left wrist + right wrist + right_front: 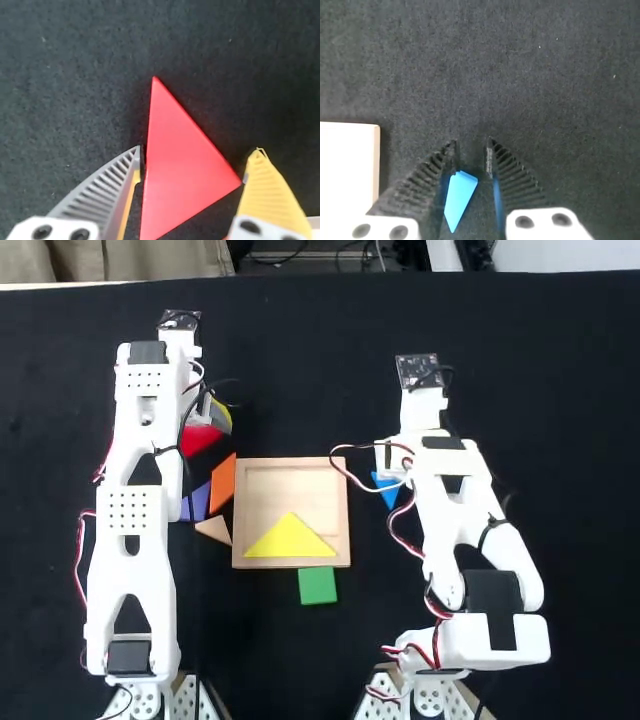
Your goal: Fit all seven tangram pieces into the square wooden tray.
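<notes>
Bracketing the red triangle (180,170) off the tray's (300,485) far-left corner, the left gripper (197,149) pinched its edges. Right of the tray, the right gripper (471,141) clamped the blue triangle (457,197), probably readying both for placement.

tray (290,483): square, pale wood, flat on the bench
yellow triangle (289,538): inside tray, against its near edge
green square (317,585): just outside that edge
orange piece (222,483), purple piece (195,504), tan triangle (214,530): clustered left of tray
red triangle (175,165): beyond them
blue triangle (457,197): right of tray
</notes>
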`<state>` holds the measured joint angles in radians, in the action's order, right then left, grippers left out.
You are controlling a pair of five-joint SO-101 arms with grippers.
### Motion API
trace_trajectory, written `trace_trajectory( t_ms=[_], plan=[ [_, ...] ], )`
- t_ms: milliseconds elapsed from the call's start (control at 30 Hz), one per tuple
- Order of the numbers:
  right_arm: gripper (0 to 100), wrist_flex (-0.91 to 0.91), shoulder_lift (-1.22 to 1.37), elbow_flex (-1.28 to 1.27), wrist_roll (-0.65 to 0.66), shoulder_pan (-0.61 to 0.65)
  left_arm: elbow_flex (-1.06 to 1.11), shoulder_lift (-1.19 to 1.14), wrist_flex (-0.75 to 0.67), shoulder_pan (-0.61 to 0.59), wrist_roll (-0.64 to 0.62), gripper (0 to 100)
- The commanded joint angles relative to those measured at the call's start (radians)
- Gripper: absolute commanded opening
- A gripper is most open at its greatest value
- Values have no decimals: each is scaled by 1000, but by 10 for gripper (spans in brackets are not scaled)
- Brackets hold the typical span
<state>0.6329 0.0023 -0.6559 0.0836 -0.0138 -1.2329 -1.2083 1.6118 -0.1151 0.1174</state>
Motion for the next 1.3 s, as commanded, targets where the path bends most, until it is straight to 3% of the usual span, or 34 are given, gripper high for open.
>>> trace_trajectory(
  t_ms=[0,733,1000,1267],
  plan=[
    [87,-18,-4,2,12,18,-7,5,-11,-22,-11,325],
    [87,-21,-4,2,12,18,-12,9,26,-21,51,323],
    [87,-21,-4,2,12,18,-12,8,25,-24,51,149],
    [87,-21,-4,2,12,18,-27,18,25,-30,84,244]
  ],
)
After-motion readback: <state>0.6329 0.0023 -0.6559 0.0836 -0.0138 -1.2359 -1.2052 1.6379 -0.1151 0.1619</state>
